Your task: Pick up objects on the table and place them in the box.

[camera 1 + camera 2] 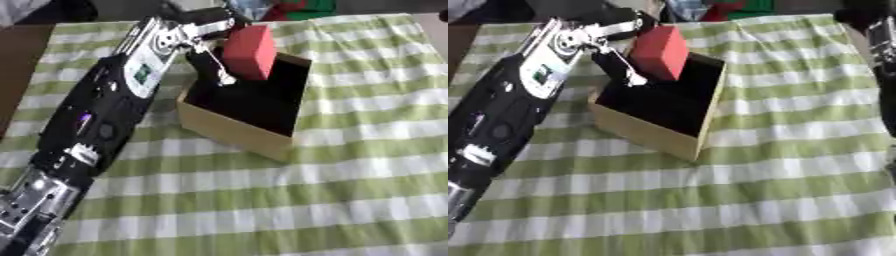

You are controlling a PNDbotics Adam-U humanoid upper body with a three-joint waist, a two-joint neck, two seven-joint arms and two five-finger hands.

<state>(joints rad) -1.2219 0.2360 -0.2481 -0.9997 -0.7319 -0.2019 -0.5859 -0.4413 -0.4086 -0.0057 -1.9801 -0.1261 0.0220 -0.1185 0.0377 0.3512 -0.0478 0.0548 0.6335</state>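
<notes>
My left arm [101, 120] runs up from the lower left corner in a long diagonal, black shell with silver joints and a white panel near the wrist, and ends above the far left corner of the box. My left hand [203, 37] is bent over at the wrist, its fingers and thumb curled round the red block [249, 52], one dark finger hanging down along the block's left face. The block is a plain, matte red cuboid with soft edges, tilted a little, held over the box opening with its lower end dipping just inside the rim, closer to the far side.

The box [232, 131] is an open-topped square of pale, light brown wood or card, smooth-walled, its inside dark and black. It sits askew on a tablecloth [332, 200] of green and white checks, which lies flat with faint creases.

At the right edge of the right eye view a black part of my right arm [883, 45] shows; my right hand is partly in sight at the top.
</notes>
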